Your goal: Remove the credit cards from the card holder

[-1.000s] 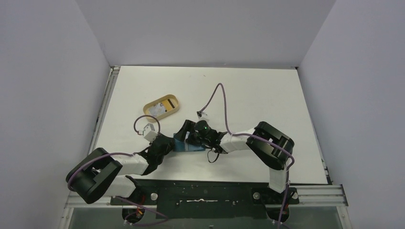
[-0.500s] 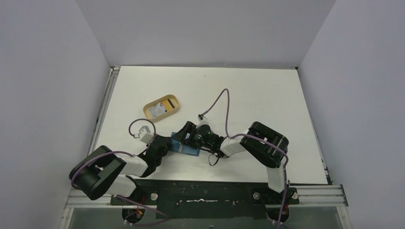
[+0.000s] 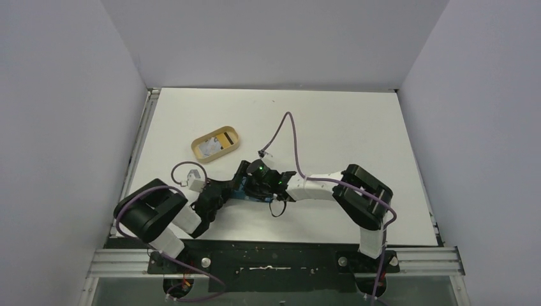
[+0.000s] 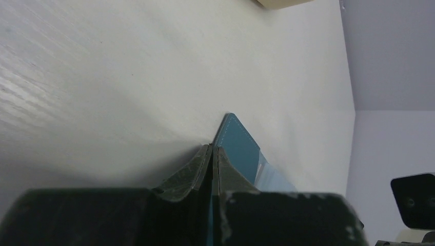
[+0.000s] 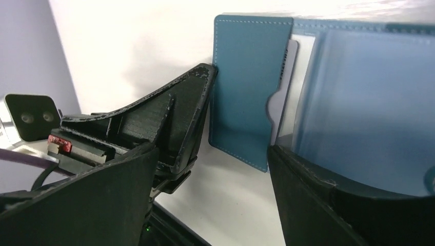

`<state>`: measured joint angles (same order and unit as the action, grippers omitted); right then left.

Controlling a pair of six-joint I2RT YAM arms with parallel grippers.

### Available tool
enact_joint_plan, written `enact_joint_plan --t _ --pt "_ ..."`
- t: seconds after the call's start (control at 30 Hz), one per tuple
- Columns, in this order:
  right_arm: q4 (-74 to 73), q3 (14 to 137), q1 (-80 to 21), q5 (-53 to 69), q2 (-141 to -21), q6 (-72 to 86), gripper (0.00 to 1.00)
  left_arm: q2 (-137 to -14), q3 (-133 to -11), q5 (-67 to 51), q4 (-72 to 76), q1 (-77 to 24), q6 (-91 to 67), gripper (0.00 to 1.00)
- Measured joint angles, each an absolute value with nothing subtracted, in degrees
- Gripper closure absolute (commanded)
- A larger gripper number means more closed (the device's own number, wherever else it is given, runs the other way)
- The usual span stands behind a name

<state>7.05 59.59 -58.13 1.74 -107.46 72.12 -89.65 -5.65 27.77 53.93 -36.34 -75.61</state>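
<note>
**Right claw stays over the wallet**

In the last second the right gripper (image 5: 213,151) has barely moved over the teal card holder (image 5: 246,87), and the left arm's elbow has tucked in closer. The right fingers stand wide apart, holding nothing. The left gripper (image 4: 209,154) is pinched tight on the holder's edge. The holder lies open on the white table (image 3: 351,127), a whitish-grey credit card (image 5: 288,77) poking from a pocket. More cards (image 3: 210,146) sit in the oval tan tray (image 3: 237,141), well apart.
</note>
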Motion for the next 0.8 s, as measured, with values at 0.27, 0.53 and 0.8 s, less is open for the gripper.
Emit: enact_joint_plan --t 0.27,0.53,0.8 --pt "-6.98 64.55 -59.33 -4.19 -107.68 74.50 0.19 -105.36 -3.60 22.83 77.34 -34.94 -79.88 1.00" --pt "-8.47 65.36 -58.59 -4.93 -107.68 71.77 0.19 -107.66 -3.07 19.51 80.95 -33.91 -79.90 1.00" --pt "-7.90 66.13 -55.29 -6.70 -108.64 66.54 0.19 -108.42 -2.98 17.04 82.08 -33.21 -80.12 1.00"
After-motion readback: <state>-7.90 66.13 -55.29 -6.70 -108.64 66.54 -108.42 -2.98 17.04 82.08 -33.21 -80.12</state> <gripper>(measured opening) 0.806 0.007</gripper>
